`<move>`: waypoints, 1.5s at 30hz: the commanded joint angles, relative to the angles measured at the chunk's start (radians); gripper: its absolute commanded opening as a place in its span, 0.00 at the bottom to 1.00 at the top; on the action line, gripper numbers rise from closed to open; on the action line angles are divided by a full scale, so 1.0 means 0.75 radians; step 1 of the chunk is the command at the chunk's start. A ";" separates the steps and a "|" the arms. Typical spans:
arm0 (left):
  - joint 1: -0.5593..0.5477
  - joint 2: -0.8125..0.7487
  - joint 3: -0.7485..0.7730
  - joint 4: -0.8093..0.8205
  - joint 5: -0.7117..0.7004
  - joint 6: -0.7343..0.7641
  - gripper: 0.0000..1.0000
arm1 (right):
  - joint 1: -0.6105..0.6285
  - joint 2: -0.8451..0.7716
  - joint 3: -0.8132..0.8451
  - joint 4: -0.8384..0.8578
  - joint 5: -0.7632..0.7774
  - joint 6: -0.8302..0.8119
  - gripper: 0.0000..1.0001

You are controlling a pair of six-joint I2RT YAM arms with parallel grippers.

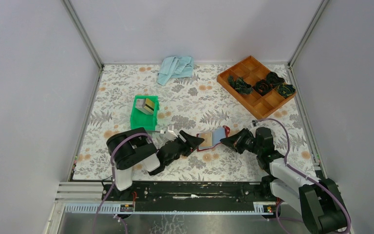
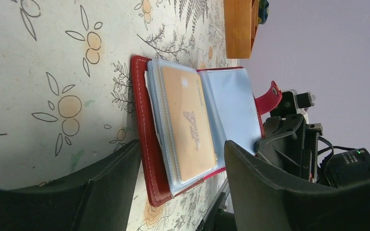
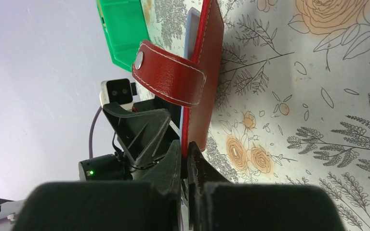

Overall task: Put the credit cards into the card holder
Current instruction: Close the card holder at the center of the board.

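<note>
**Holder pinned open, one card in**

Mid-table, the right gripper (image 3: 185, 149) clamps the card holder (image 1: 211, 139) by its raised cover. The left gripper (image 2: 180, 163) gapes empty astride its near edge. A slipped pinch could drop the cover shut. The left wrist and overhead views show the gold card (image 2: 188, 130) sleeved; only overhead, cards (image 1: 147, 105) in the green bin (image 1: 143, 119).

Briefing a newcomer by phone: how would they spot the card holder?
On the flowered table, look near the front edge, in the middle. The card holder lies open there, one cover pinched by the right gripper. Unlike the green bin and orange tray, it is a dark red case, pale blue inside.
</note>
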 commanded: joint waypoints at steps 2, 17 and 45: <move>0.010 0.064 -0.028 -0.101 -0.018 0.128 0.71 | -0.006 0.036 -0.005 0.055 -0.089 -0.057 0.00; 0.010 0.088 -0.043 0.034 0.046 0.180 0.65 | 0.006 0.113 -0.003 0.035 -0.117 -0.163 0.00; -0.051 -0.436 0.454 -1.487 -0.194 0.670 0.26 | 0.305 0.213 0.235 -0.262 0.185 -0.465 0.39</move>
